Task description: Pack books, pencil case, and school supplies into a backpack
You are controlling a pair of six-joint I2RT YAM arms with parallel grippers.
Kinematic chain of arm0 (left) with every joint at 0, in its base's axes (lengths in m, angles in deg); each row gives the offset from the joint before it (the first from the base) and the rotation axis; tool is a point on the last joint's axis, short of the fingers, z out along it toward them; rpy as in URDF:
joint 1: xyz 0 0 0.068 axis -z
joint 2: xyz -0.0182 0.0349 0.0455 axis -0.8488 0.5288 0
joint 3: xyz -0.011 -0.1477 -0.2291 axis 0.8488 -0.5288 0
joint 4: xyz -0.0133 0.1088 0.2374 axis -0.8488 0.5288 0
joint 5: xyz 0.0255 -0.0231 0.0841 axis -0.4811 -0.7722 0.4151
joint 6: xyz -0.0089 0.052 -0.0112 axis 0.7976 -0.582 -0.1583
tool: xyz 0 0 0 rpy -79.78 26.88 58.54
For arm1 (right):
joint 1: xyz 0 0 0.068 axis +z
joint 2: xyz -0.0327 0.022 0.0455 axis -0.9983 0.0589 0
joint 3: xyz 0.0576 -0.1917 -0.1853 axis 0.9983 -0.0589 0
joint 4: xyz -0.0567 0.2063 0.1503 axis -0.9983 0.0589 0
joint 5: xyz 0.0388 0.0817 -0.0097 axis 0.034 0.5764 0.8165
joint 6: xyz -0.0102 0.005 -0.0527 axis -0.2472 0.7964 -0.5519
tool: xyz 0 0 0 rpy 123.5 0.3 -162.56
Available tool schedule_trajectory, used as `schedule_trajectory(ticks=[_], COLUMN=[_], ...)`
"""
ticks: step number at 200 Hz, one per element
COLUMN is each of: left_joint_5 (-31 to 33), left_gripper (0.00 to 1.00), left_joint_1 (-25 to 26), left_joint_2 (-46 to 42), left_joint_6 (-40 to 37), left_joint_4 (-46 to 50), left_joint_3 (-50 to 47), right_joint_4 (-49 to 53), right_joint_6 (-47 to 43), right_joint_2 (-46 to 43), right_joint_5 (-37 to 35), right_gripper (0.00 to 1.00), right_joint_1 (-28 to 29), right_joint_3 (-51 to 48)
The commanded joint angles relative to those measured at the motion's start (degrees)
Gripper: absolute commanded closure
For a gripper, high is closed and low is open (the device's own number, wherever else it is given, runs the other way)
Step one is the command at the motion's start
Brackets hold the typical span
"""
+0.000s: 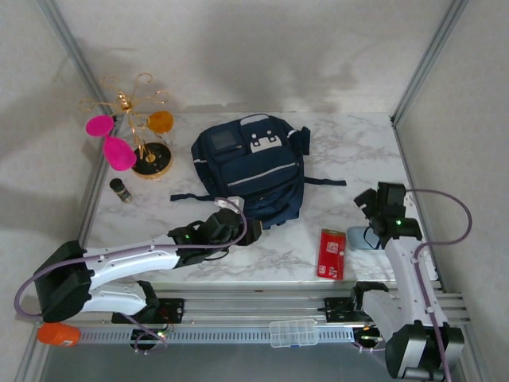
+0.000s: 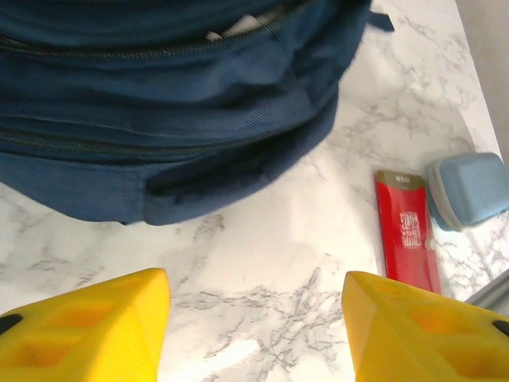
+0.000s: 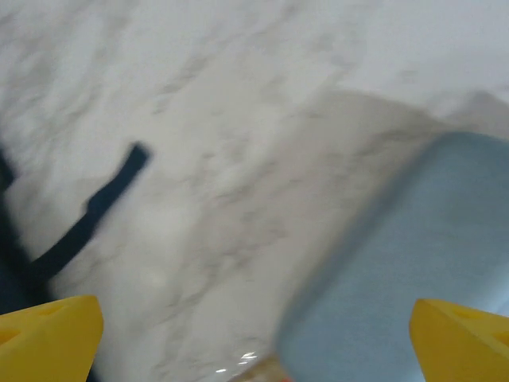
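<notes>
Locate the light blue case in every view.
Top external: light blue case at the table's right edge, right of the red packet.
Left wrist: far right, beside the packet's upper end.
Right wrist: lower right, blurred and close.
Shared landmark: the backpack's dark strap.

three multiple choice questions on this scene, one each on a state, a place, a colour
1. The left end effector, near the dark navy fabric backpack, is: A. shut on a strap B. open and empty C. shut on a pencil
2. The flat red packet lies: A. on the white marble table B. atop the backpack C. on the floor
3. The rounded soft case beside the packet is: A. green B. black C. light blue
Answers: B, its yellow fingers stand apart over bare marble; A, marble shows all round it; C, it looks pale blue.
</notes>
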Motion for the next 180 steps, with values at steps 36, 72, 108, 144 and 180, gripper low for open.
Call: schedule_trajectory(ticks=[36, 72, 108, 144, 180], left_joint_5=[-0.89, 1.34, 3.58, 4.88, 6.29], left_gripper=[0.37, 0.34, 0.32, 0.31, 0.30], left_joint_1=[2.90, 2.82, 2.43, -0.23, -3.88], left_joint_2=[2.41, 2.89, 2.75, 5.34, 6.76], left_joint_6=[0.12, -1.40, -1.49, -1.01, 1.00], left_joint_4=[-4.33, -2.04, -0.25, 2.82, 2.48], left_joint_3=[4.06, 5.80, 6.64, 8.92, 9.44], right_joint_4=[1.80, -5.11, -13.01, -15.17, -16.71], right_joint_6=[11.70, 10.24, 1.68, -8.18, -16.55], right_joint_2=[2.84, 7.44, 12.75, 20.43, 32.28], right_joint_5=[0.82, 3.51, 9.37, 12.94, 16.00], right_gripper=[0.01, 0.01, 0.02, 0.08, 0.11], right_joint_1=[-4.39, -4.42, -4.31, -3.88, -0.71], right_joint_3=[-8.33, -10.30, -7.86, -0.46, 8.74])
